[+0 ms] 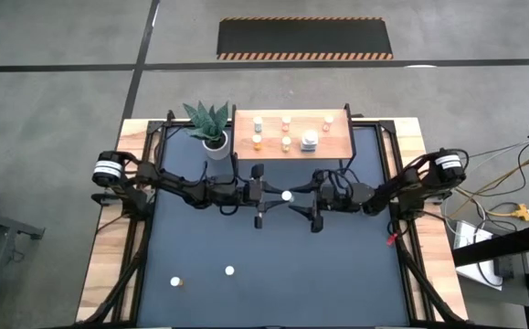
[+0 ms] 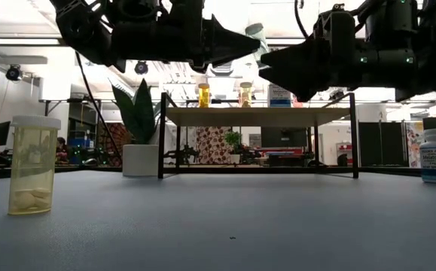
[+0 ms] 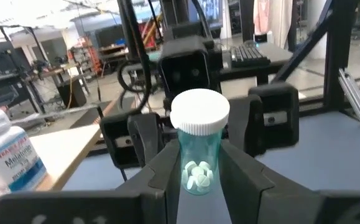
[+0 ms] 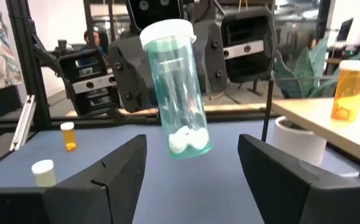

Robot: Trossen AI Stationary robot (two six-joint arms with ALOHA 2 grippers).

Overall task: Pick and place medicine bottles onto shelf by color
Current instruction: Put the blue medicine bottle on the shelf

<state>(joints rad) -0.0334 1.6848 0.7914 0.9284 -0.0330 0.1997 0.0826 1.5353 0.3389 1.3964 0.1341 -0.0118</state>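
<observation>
While the left hand point(image 3: 198, 186) grips a clear teal pill bottle point(image 3: 198, 146) with a white cap between its two fingers, the right hand point(image 4: 192, 177) sits facing it with its fingers spread wide and nothing between them. Both meet above the middle of the dark table point(image 1: 273, 274), just in front of the shelf point(image 1: 337, 146), so this looks like a mid-air handover.

The main risk is a drop. In the right wrist view the bottle hangs tilted, cap leaning to one side, and the left fingers seem to pinch its upper and middle body. If the right hand closes on a slanted, smooth cylinder, it may squeeze it out sideways or catch only the cap. If the left hand lets go before the right has a firm hold, the bottle falls to the table and may roll.

A second risk is a collision between the two hands, which are very close.

On the shelf stand several orange bottles point(image 1: 257, 141) and a larger white bottle point(image 1: 310, 141); a careless reach could knock them or the plant pot point(image 1: 215, 146) beside it. Two more bottles point(image 1: 230, 270) wait near the table's front edge, well apart from the arms.
</observation>
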